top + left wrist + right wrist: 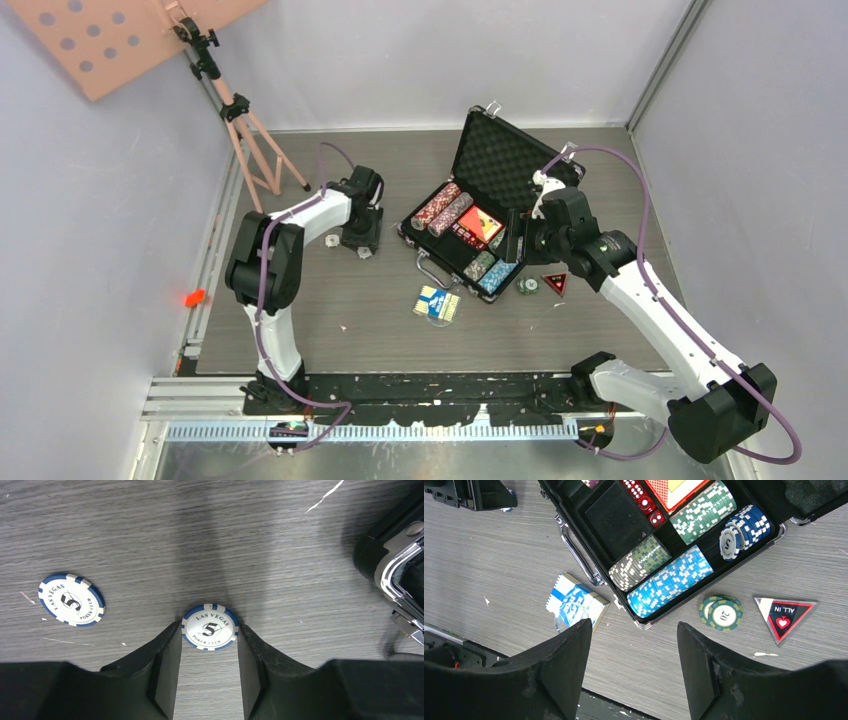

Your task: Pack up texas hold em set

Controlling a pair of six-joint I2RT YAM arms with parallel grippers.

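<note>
The left gripper (pixel 209 639) is straddling a chip (pixel 210 627) at lower centre of its wrist view, jaws at its rim; grip unclear. The right gripper (pixel 634 630) is hanging open over the case (pixel 497 160), centre of the top view.

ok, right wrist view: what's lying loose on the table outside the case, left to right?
blue card deck → green 20 chips → triangular ALL IN marker
</note>
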